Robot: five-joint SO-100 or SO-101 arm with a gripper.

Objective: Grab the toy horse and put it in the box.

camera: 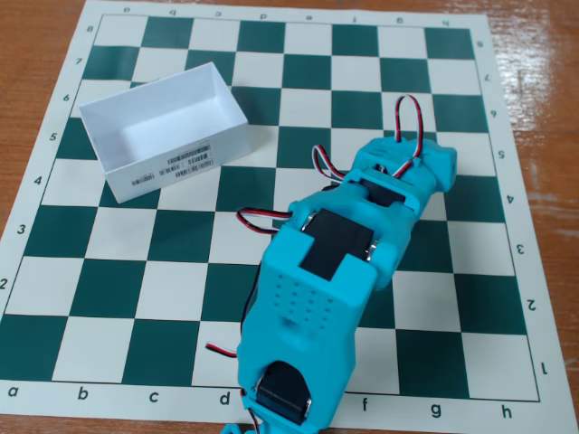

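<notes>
Under arm [362,226], horse and tool hidden

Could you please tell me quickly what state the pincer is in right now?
Pincer: cannot be told; the turquoise plastic robot arm hides its fingertips in the fixed view.

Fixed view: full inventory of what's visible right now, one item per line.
box: 1, white with barcode labels on its near long side, upper left of the board, looks empty.
chessboard mat: 1, dark green and cream squares with a cream border, covering most of the table.
table: 1, reddish-brown wood, visible around the mat's edges.
toy horse: 0 visible; possibly hidden under the arm.
arm: 1, turquoise with black servos, reaching from the bottom edge up to the right of centre.
cables: red, white and black, looping along the arm.
pincer: not in view, hidden beneath the arm's far end.
</notes>
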